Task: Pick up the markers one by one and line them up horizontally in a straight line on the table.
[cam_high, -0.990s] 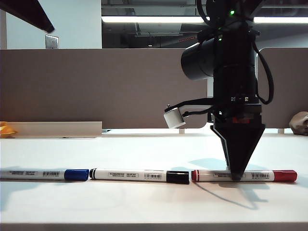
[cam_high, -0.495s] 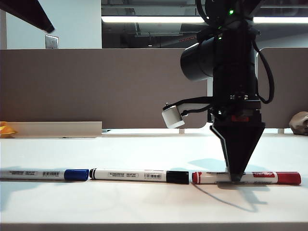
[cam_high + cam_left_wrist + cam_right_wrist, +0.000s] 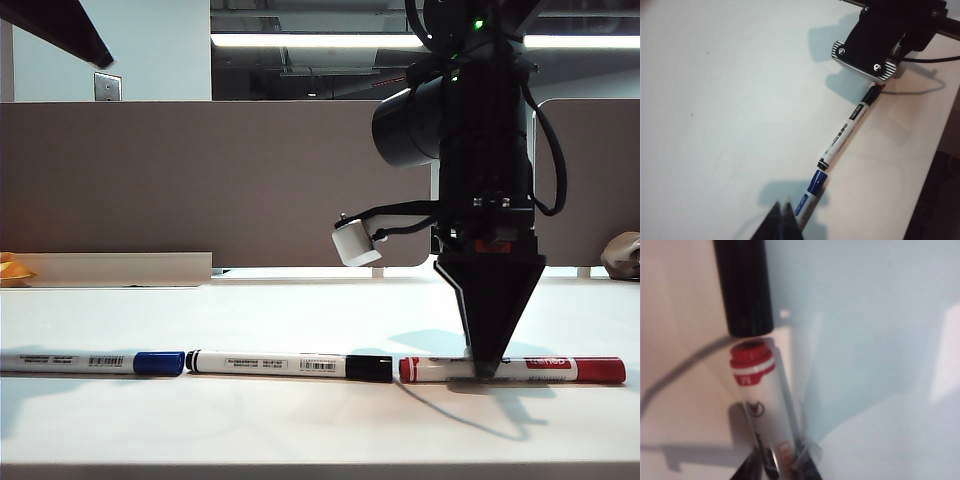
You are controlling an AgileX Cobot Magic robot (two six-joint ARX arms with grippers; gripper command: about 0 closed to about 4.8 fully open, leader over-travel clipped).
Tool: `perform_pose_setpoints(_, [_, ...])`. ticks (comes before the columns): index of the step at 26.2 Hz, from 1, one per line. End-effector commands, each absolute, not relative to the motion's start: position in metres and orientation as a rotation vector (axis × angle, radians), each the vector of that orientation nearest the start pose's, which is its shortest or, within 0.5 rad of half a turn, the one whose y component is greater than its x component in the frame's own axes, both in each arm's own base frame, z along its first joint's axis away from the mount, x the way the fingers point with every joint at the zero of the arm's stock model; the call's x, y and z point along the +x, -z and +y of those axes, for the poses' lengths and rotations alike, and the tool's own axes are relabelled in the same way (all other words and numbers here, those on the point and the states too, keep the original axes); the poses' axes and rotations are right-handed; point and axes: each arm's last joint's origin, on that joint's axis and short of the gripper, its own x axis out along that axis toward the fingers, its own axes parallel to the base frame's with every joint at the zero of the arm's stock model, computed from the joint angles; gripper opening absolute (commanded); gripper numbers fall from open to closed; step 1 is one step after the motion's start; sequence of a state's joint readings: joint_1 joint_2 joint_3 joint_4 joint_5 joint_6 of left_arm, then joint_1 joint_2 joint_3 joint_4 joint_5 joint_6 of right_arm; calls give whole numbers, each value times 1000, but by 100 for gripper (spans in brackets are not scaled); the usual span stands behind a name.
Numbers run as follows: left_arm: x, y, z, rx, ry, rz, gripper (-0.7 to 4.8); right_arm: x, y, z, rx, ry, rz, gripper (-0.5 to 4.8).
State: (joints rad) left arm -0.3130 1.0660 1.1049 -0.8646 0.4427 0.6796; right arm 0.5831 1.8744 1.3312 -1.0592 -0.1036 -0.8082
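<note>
Blue marker (image 3: 90,362) cut off; both hands (image 3: 487,368) (image 3: 785,220) partly unseen.

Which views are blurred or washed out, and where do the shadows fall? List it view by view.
Exterior view: sharp; the right pincer, closed on the red marker, throws a shadow on the table, while ceiling lights glare. Left wrist view: sharp; the shut left pincer shadows the blue marker. Right wrist view: red marker and black marker soft, the table washed out.

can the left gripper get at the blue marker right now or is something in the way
Probably yes: the left gripper, shut, hangs high above the blue marker with nothing between them. The right gripper is farther along the row, on the red marker.
</note>
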Motion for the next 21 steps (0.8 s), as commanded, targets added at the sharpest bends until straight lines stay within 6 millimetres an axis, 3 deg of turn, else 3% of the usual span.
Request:
perform_pose_setpoints(1, [184,-336,-73,553,969,552,-6,280,-186,189,-963,-1158,1305,103])
perform_pose_setpoints(17, [184,-336,-73,553,969,552,-6,280,-186,189,-926,-1149,1309,104])
perform_pose_setpoints(19, [184,-336,-73,553,969,552,-6,280,-186,189,-926,-1149,1311,111])
perform_pose_setpoints(21, [184,-336,-73,553,969,552,-6,280,-186,189,-925,-1150,1311,153])
